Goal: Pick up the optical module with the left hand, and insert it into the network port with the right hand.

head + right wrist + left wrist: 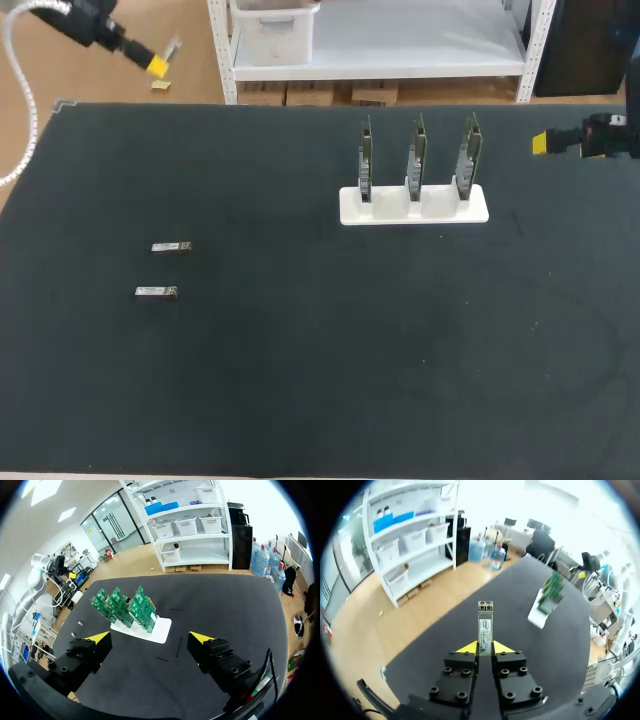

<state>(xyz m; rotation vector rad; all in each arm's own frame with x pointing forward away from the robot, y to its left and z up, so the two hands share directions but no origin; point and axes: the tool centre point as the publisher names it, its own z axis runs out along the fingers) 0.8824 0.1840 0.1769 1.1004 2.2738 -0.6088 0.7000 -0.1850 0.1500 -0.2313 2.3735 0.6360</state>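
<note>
Your left jaws are clamped on the optical module (485, 625), held up beyond the far edge of the desk (300, 400) at the left. Your right jaws stand wide and empty at the far right, so bring the module toward the middle with its free end exposed for a square handover. The left wrist view shows that grip plainly; the head and right wrist views show spare modules (171, 247) lying at the left, well apart from the board stand (413, 205).

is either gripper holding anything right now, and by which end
The left gripper holds an optical module by its near end, pinched between the yellow tips, the rest sticking out ahead. The right gripper is open and holds nothing.
</note>
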